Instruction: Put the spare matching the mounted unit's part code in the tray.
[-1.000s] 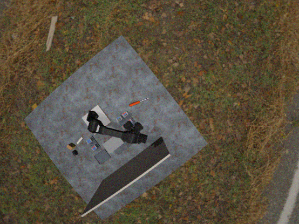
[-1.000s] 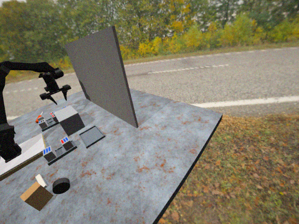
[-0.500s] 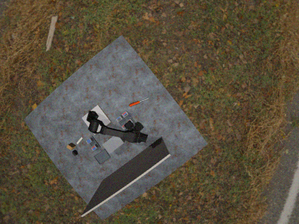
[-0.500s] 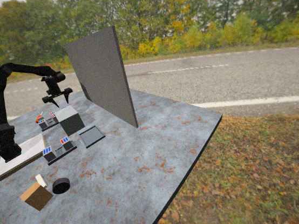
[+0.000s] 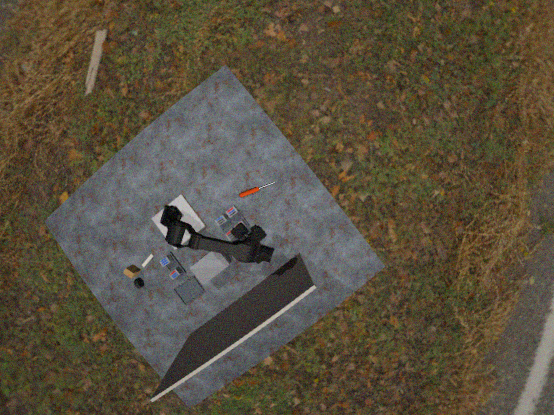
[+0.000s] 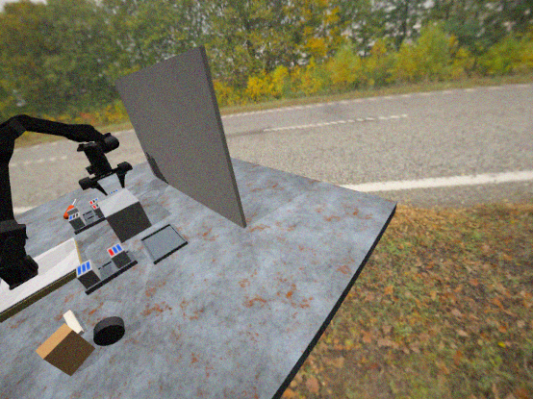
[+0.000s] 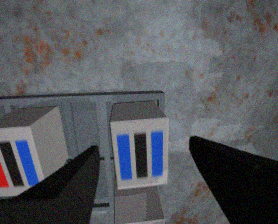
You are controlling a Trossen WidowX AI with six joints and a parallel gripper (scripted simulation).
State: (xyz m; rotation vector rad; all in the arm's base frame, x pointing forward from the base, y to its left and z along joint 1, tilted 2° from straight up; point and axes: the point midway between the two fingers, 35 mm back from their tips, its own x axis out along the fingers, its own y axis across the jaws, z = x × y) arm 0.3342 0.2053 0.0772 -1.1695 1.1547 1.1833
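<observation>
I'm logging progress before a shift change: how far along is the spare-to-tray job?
Early stage. Done: the gripper is lined up over the spare with blue-black-blue stripes in its rack. In hand: nothing; the fingers stand open on either side of that spare, apart from it. Left: closing on it, lifting it out, carrying it to the tray, which looks to hold no spare yet, and letting go.

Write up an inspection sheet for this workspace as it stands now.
Surface: grey table, rust-spotted.
Job's things: blue-black-blue spare in a rack; red-black-blue spare beside it; second rack; tray; mounted unit; upright panel.
Clutter: screwdriver, brown box, black puck, white slab.
Tool: open, empty, straddling the blue-black-blue spare.
Cables: nothing seen.
Surroundings: grass, road, trees.
</observation>
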